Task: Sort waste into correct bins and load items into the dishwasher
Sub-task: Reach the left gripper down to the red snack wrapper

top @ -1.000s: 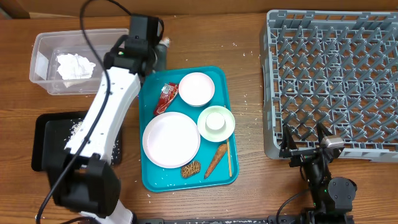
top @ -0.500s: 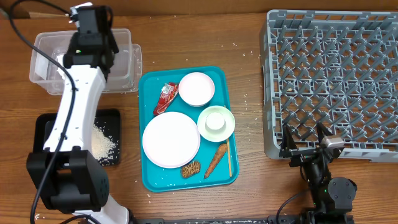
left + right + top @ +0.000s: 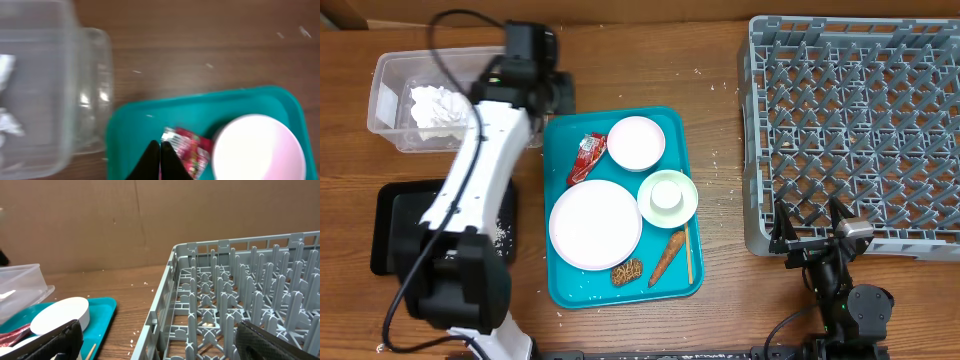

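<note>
Two claws, two different states. The left claw (image 3: pixel 160 148) has its black fingers (image 3: pixel 149 161) pressed flat together with nothing between them. Its tips hang over the far left corner of the teal tray (image 3: pixel 560 290), just beside the crinkled red-and-white wrapper (image 3: pixel 587 158) (whether they touch it, I cannot tell). The right claw (image 3: pixel 810 230) stands spread as wide as it goes, empty, at the near left corner of the rack (image 3: pixel 860 130), a grey plastic grid of upright pegs.

The teal tray is smooth plastic with rounded corners. On it lie glossy white dishes: a small round plate (image 3: pixel 636 143) at the far side, a large flat plate (image 3: pixel 595 224) nearer, and a cup (image 3: pixel 668 196) sitting in a shallow bowl (image 3: pixel 648 207) to the right. The wrapper lies left of the small round plate. Along the near edge lie a brown ridged lump (image 3: pixel 626 271), a tapered orange-brown carrot piece (image 3: pixel 667 255) and a thin wooden stick (image 3: pixel 688 255).

To the far left a clear rectangular tub (image 3: pixel 390 70) holds a crumpled white napkin (image 3: pixel 438 105). Nearer, a flat black tray (image 3: pixel 385 235) lies partly under the left arm (image 3: pixel 485 160), with a few white rice grains (image 3: pixel 503 232) showing.
</note>
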You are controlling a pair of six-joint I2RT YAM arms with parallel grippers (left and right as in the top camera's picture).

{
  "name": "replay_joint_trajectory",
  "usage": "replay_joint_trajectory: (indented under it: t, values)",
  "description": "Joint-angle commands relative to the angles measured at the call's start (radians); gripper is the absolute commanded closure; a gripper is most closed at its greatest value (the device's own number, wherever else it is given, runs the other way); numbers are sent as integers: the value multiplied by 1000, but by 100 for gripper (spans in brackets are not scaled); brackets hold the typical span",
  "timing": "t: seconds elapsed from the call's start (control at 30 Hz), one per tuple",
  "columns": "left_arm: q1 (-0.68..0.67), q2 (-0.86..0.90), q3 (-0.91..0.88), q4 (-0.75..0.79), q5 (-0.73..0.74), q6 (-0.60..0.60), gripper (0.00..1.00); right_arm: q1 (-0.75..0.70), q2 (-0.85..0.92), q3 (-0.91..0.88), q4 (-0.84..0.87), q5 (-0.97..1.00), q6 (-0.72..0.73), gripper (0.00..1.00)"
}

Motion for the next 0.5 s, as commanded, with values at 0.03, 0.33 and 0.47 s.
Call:
replay_joint_trajectory:
  t: [0.03, 0.33, 0.47]
  values:
    - [-52, 91, -8, -5, 39, -22, 96, -3, -5, -10, 6, 2, -1, 0]
    - [-145, 202, -8, 0, 64, 2, 96, -3, -5, -10, 6, 2, -1, 0]
    - [-175, 203, -8, 4, 64, 12, 96, -3, -5, -10, 6, 2, -1, 0]
